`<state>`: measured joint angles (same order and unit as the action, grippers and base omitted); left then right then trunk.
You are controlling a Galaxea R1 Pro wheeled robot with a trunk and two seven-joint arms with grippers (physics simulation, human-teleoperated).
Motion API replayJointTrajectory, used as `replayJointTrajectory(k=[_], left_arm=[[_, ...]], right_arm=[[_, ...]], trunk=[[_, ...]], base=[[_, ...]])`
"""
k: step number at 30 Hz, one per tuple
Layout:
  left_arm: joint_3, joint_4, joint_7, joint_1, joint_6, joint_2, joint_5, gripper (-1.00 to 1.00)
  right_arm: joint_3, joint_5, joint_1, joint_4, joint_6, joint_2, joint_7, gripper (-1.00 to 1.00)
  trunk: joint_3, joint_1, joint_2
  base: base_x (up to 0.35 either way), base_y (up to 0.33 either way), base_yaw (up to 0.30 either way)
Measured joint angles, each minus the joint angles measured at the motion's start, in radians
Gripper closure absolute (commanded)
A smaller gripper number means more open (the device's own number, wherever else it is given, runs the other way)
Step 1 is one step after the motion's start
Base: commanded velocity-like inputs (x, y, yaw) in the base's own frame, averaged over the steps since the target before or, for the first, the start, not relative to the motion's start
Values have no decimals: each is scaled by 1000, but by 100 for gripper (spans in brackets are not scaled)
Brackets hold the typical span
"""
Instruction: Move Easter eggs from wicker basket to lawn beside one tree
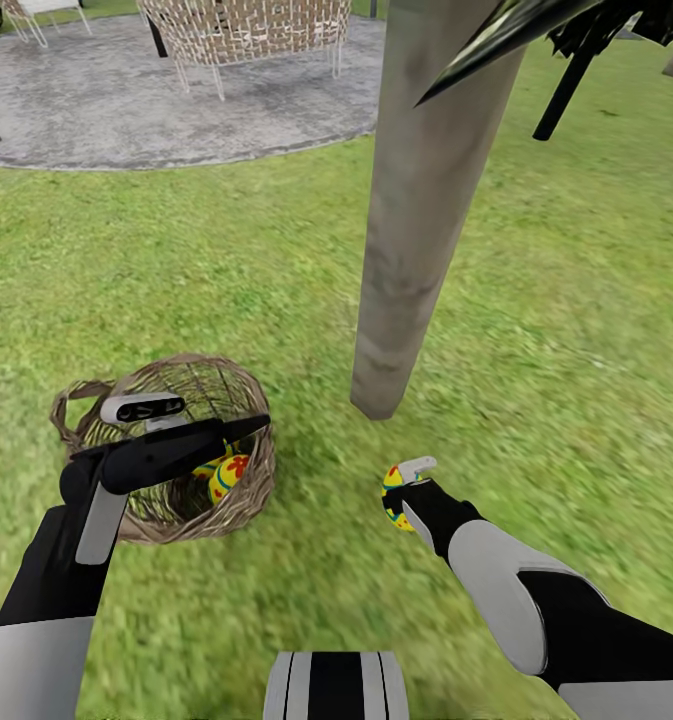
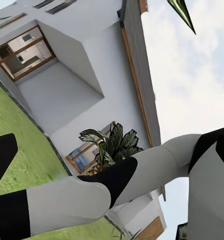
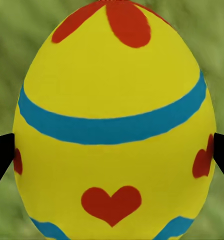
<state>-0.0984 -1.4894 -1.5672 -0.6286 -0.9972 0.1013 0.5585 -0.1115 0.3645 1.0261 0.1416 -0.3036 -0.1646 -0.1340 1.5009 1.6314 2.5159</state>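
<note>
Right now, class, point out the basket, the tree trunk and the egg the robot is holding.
basket [image 1: 244, 497]: head view, braided rim.
tree trunk [image 1: 416, 240]: head view, middle of the bark.
egg [image 3: 114, 125]: right wrist view, blue band.

Green lawn [image 1: 226, 270] is seen across most of the head view. A wicker basket [image 1: 231, 500] is set on it at 8 o'clock, grass under it. A grey-beige tree [image 1: 416, 230] trunk is rooted in the grass just right of centre. A grey round patio [image 1: 106, 100] is met at 11 o'clock.
</note>
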Motion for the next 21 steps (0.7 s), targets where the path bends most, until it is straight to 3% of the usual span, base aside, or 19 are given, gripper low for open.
replayJointTrajectory(k=[12,21], left_arm=[[0,0,0,0,0,0,0,-100],[2,2,0,4,0,4,0,-100]], right_arm=[[-3,-3,1,28,0,0,0,100],[1,8,4,26,-1,0,5,100]], trunk=[[19,-1,0],[20,-1,0]], base=[[0,0,0],[0,0,0]])
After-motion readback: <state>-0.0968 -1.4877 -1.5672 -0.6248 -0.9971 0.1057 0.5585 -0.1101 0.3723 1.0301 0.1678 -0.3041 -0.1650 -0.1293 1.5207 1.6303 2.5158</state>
